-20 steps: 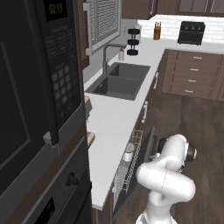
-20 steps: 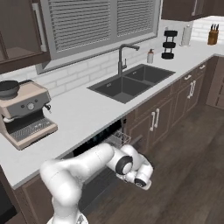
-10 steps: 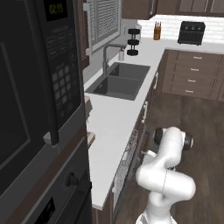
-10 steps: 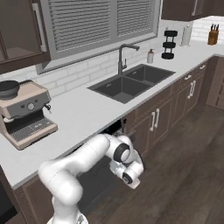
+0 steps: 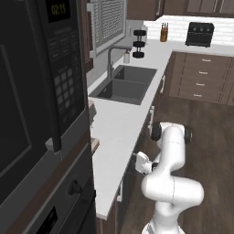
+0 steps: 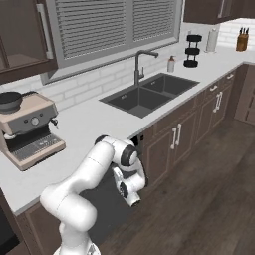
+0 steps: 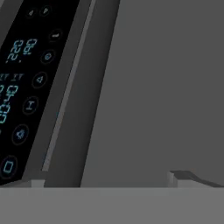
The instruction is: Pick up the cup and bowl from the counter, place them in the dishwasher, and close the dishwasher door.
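My gripper [image 6: 132,196] hangs low in front of the counter [image 6: 94,124], right against the dark grey dishwasher door [image 6: 110,215]. The jaws are open and hold nothing. From the other side the gripper [image 5: 138,162] sits just under the counter [image 5: 114,132] edge, against the door [image 5: 129,189], which stands nearly upright. Up close, the hand view shows the door's dark control strip [image 7: 26,87] with cyan icons beside a flat grey face [image 7: 166,87]. A narrow dark gap [image 6: 140,143] remains at the door's top corner. The cup and the bowl are hidden.
A dark double sink [image 6: 149,92] with a faucet [image 6: 142,64] lies to the right along the counter. A coffee machine [image 6: 27,129] stands at the left. A tall oven and microwave column [image 5: 41,91] rises at the near left. Wooden floor [image 6: 209,199] lies behind the arm.
The dishwasher door has swung up from lying open, hiding the white rack. My arm and hand have moved in toward the cabinet front with it.
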